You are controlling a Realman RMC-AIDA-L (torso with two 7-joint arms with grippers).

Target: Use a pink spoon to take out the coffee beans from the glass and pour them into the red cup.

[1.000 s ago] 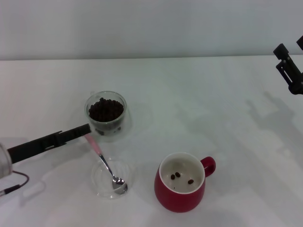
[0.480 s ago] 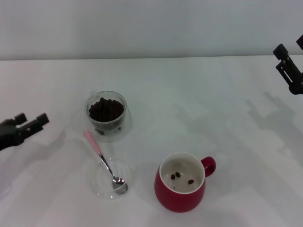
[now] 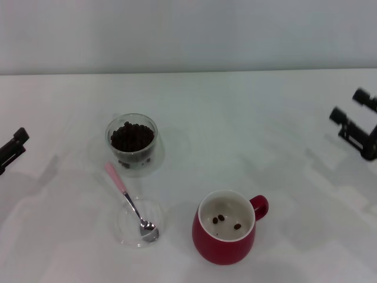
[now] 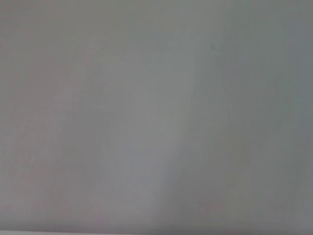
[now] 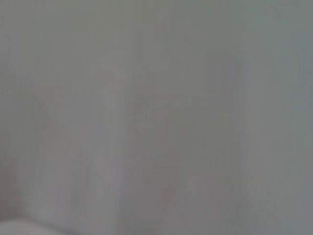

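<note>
The glass (image 3: 132,143) stands left of centre with a heap of dark coffee beans (image 3: 131,136) in it. Just in front of it lies the pink spoon (image 3: 116,177), free of any grip, its metal bowl resting in a shallow clear dish (image 3: 126,227). The red cup (image 3: 224,237) stands at the front centre, handle to the right, with three beans on its cream bottom. My left gripper (image 3: 15,146) sits at the far left edge, open and empty, well clear of the spoon. My right gripper (image 3: 350,106) hangs open and empty at the far right. Both wrist views show only blank surface.
The white table (image 3: 247,130) runs back to a pale wall. The glass, the dish and the red cup cluster in the front middle.
My left gripper has let go of the spoon's handle and drawn back to the left edge. The spoon stays propped in the dish. My right gripper has dropped lower on the right.
</note>
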